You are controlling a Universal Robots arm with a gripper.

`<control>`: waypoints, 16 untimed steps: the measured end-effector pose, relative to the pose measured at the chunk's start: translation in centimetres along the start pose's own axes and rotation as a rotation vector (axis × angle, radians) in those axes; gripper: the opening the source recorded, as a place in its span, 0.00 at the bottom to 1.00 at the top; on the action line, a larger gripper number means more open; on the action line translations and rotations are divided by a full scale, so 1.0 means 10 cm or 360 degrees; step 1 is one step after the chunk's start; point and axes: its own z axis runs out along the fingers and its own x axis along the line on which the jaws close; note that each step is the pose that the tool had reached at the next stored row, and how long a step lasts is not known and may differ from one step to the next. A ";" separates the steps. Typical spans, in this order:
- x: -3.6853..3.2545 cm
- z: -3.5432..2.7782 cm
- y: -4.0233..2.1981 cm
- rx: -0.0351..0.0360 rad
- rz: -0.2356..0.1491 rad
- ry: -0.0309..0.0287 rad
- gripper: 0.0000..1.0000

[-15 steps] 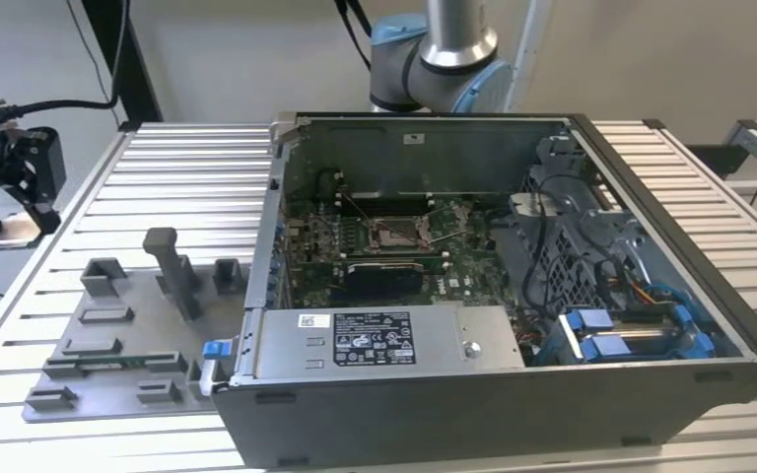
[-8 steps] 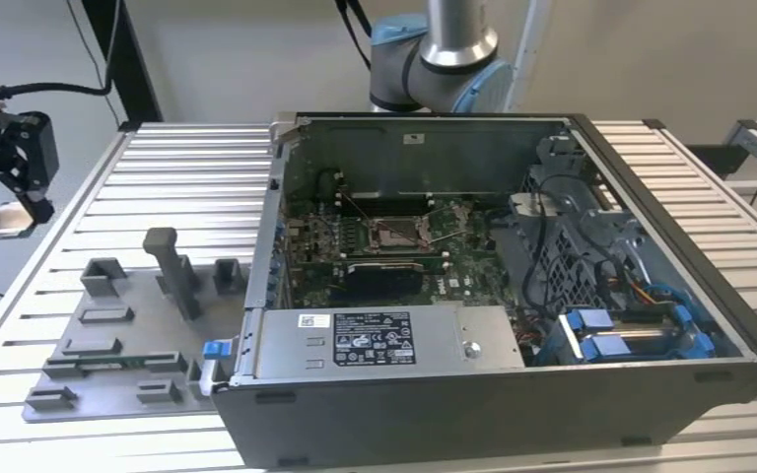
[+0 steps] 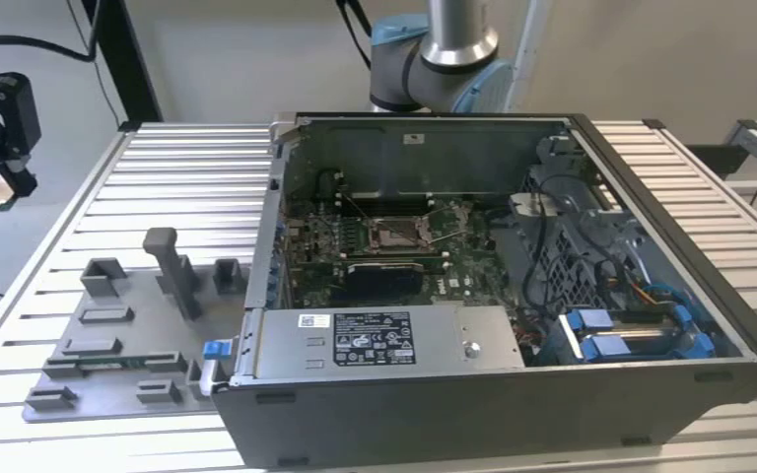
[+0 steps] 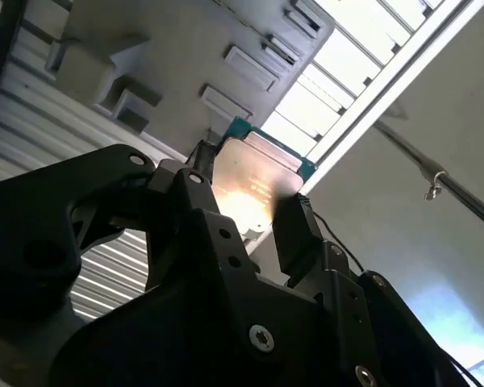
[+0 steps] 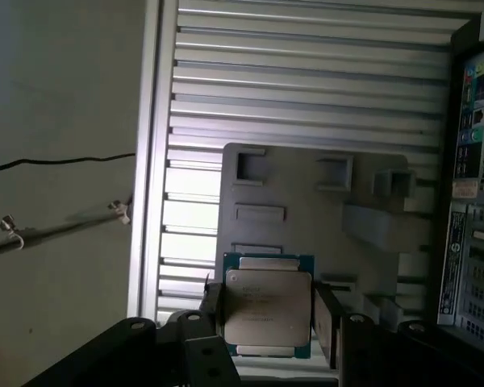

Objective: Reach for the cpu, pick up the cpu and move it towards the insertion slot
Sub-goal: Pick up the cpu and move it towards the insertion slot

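cpu (image 5: 268,310) is clamped in the gripper (image 5: 268,322), gripped on two opposite edges. The fingers (image 5: 327,326) are closed down to the cpu's width, with one black pad seen on each side in both wrist views. Nothing else is held. The silvery lid is turned towards both wrist cameras, and a teal-green rim shows around it (in the second wrist view the cpu (image 4: 254,177) carries strong glare on the lid).

In the first wrist view, the grey fixture plate (image 5: 323,201) and the slatted table (image 5: 306,81) are seen behind the cpu. No contact with either is seen.

In the exterior view the gripper (image 3: 11,177) is found at the exterior view's far left edge. It is raised, out past the table's (image 3: 194,177) rim and well apart from the fixture plate (image 3: 129,335).

The insertion slot (image 3: 392,234) is located on the green motherboard (image 3: 312,246) inside the open computer case (image 3: 484,394). Its silver frame sits just above the larger black rectangular patch (image 3: 378,281).

The cpu is well apart from the insertion slot, with the fixture plate and the case's side wall lying between them. The arm (image 3: 432,49) is seen behind the case's far wall.
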 end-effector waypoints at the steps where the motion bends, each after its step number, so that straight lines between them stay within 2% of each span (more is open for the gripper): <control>1: 0.000 -0.038 0.001 0.0000 0.0000 0.00002 0.00; 4: 0.001 -0.112 0.003 0.0001 0.0000 -0.00022 0.00; 16: 0.001 -0.211 0.007 0.0000 0.0000 -0.00025 0.00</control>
